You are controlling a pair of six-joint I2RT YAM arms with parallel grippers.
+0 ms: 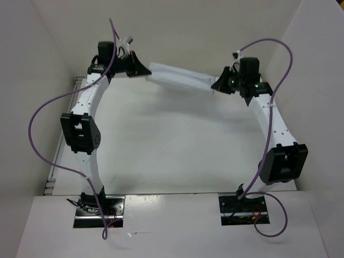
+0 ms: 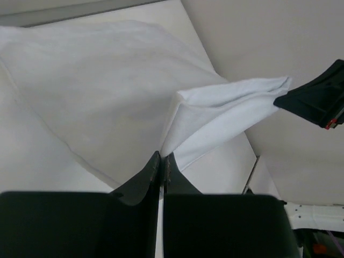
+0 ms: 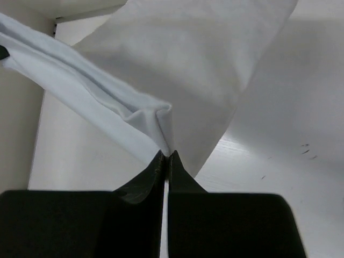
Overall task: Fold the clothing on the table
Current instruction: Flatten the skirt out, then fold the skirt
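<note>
We hold the clothing [image 1: 177, 77] stretched left-to-right above the far desk [image 1: 161, 150], our left gripper [image 1: 144, 72] and right gripper [image 1: 216, 86] each clamped tight on one end.

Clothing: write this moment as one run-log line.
left gripper: shut on clothing | right gripper: shut on clothing | clothing: edge stretched between them, rest draping toward table | fold: unfinished

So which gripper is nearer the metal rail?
Left. The left gripper, shut on the clothing, sits toward the metal rail; the right gripper holds the other end, across the table.
</note>
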